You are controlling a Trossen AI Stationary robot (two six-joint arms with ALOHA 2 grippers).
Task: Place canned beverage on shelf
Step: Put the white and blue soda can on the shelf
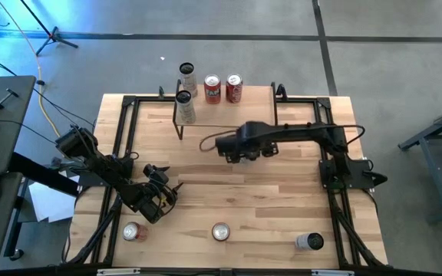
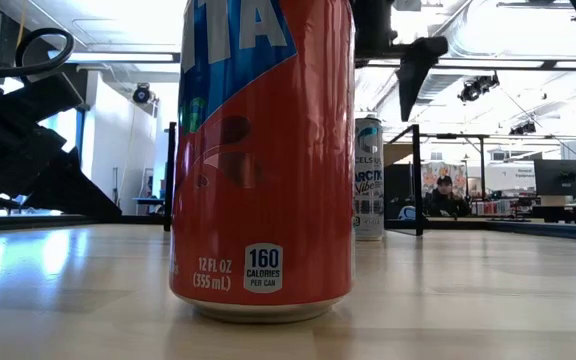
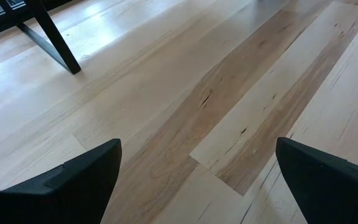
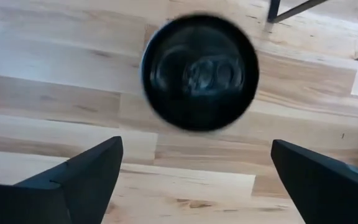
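Note:
The shelf (image 1: 252, 98) stands at the table's far side. Two red cans (image 1: 222, 90) and two slim silver cans (image 1: 185, 92) stand at its left part. My right gripper (image 1: 240, 153) hangs open in front of the shelf, pointing down over an upright dark-topped can (image 4: 199, 71), its fingers apart and clear of it. This slim white can also shows in the low view (image 2: 369, 180), standing on its base on the table. My left gripper (image 1: 163, 192) is open and empty over bare table (image 3: 197, 124) at the near left.
A red can (image 2: 263, 160) stands near the table's front edge (image 1: 220, 231), with a red can (image 1: 133, 231) to its left and a can standing upright to its right. Black shelf legs show in both wrist views (image 3: 48, 34) (image 4: 284, 9).

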